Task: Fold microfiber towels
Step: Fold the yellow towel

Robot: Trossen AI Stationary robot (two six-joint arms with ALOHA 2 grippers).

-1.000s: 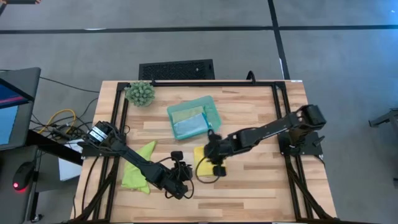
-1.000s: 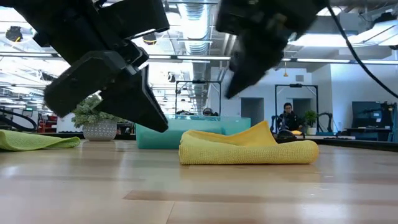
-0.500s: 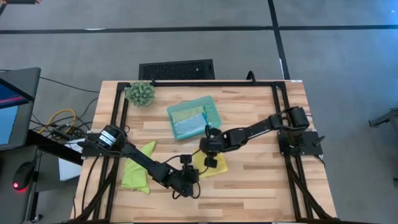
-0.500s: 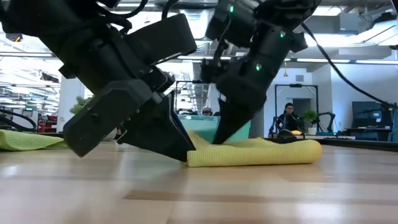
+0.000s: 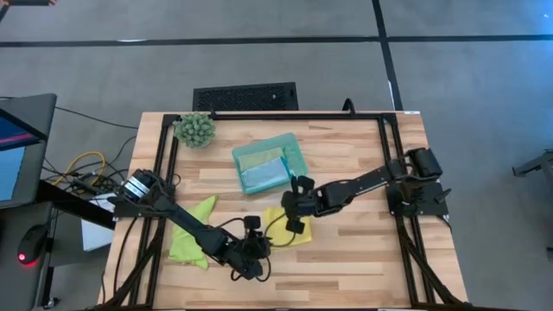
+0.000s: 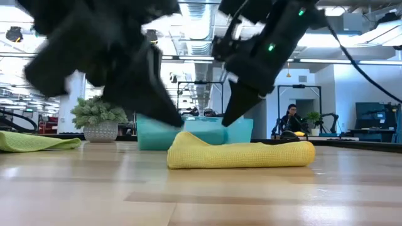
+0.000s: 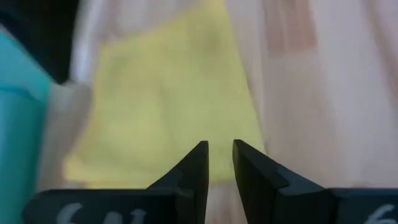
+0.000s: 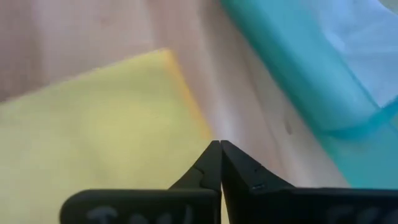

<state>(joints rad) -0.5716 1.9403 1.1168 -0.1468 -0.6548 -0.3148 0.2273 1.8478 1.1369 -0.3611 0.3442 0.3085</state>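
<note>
The yellow towel (image 5: 282, 234) lies folded flat on the wood in the middle of the table (image 6: 245, 156), its left end bulging up a little. My left gripper (image 5: 259, 244) hangs just over that left end (image 6: 179, 122); in the left wrist view its fingers (image 7: 219, 149) stand a narrow gap apart with nothing between them. My right gripper (image 5: 291, 225) is shut (image 8: 219, 148) and points down at the towel's far edge, a little above it (image 6: 227, 122). The lime green towel (image 5: 192, 235) lies at the left. The pale sage (image 5: 257, 157) and light blue (image 5: 263, 175) towels lie in the tray. My left gripper's fingertips hang right over the yellow towel's raised left end (image 6: 182, 135), slanting down from the table's left. The low view is blurred there, so I cannot tell whether they touch it.
The teal tray (image 5: 300, 160) stands just beyond the yellow towel, close to my right gripper (image 8: 292, 68). A spiky plant ball (image 5: 195, 130) sits at the far left corner. Bare wood lies toward the near edge and the right.
Both grippers came down onto the yellow towel, the left at its left end, the right on its top, then rose slightly. The towel's raised middle flap is pressed flat. Its left end now bulges and has shifted a little toward the table's left.
</note>
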